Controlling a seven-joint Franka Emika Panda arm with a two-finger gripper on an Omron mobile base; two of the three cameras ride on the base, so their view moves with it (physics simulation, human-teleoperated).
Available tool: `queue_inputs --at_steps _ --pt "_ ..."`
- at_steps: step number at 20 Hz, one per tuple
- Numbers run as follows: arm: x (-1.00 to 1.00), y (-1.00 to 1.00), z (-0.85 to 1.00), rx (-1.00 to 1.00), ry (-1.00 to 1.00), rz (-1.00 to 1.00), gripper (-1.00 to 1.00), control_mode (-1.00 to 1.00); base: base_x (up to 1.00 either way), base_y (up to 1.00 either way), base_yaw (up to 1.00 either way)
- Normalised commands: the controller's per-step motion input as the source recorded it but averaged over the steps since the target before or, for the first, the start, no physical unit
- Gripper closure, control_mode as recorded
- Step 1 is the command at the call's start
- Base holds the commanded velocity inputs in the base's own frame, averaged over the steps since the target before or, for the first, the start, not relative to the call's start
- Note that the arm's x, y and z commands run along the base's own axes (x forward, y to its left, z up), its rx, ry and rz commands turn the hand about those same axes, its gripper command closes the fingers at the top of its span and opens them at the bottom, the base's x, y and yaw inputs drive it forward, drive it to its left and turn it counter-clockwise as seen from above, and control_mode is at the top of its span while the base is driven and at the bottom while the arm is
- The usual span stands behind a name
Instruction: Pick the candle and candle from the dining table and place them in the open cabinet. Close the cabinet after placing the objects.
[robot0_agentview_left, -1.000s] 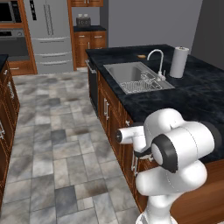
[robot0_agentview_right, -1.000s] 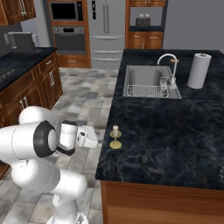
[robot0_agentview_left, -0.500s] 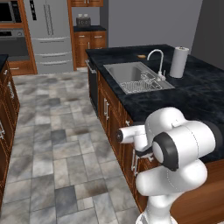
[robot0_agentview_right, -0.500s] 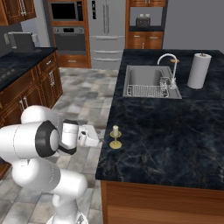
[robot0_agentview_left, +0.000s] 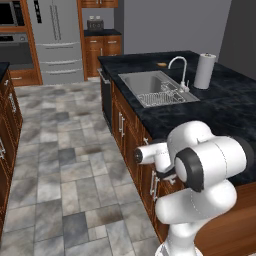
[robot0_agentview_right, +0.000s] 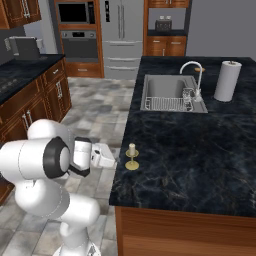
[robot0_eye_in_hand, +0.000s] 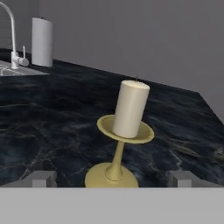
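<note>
A short cream-white candle (robot0_eye_in_hand: 130, 109) stands upright on a brass stemmed holder (robot0_eye_in_hand: 113, 173) near the front edge of the dining table (robot0_agentview_right: 200, 150), a black veined stone top. In the right base view the same candle (robot0_agentview_right: 132, 149) sits at the table's left edge. My gripper (robot0_eye_in_hand: 111, 178) is level with the holder's foot and open, one fingertip on each side of it and not touching. The gripper (robot0_agentview_right: 111, 159) reaches in from the left, just short of the candle. A small orange-yellow thing (robot0_agentview_left: 161, 64) lies beyond the sink, too small to identify.
A steel sink (robot0_agentview_right: 170, 92) with a tap and a paper towel roll (robot0_agentview_right: 226, 80) lie farther along the table. Low wood cupboards (robot0_agentview_right: 30, 107) line the left, across a tiled aisle. A wall cupboard (robot0_agentview_right: 20, 11) hangs at top left; I cannot tell whether it is the cabinet.
The hand has edged very slightly toward the candle. Nothing else has moved.
</note>
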Motion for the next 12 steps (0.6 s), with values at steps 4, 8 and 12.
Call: queue_inputs --at_steps 4,8,12 --pt "-0.14 0.00 -0.23 0.00 -0.09 0.00 -1.00 -1.00 0.00 0.00 0.00" --pt "-0.06 -0.01 -0.20 -0.01 -0.13 -0.02 -1.00 -1.00 0.00 0.00 0.00" --pt "-0.13 0.00 -0.12 0.00 -0.17 -0.08 -1.00 -1.00 0.00 0.00 0.00"
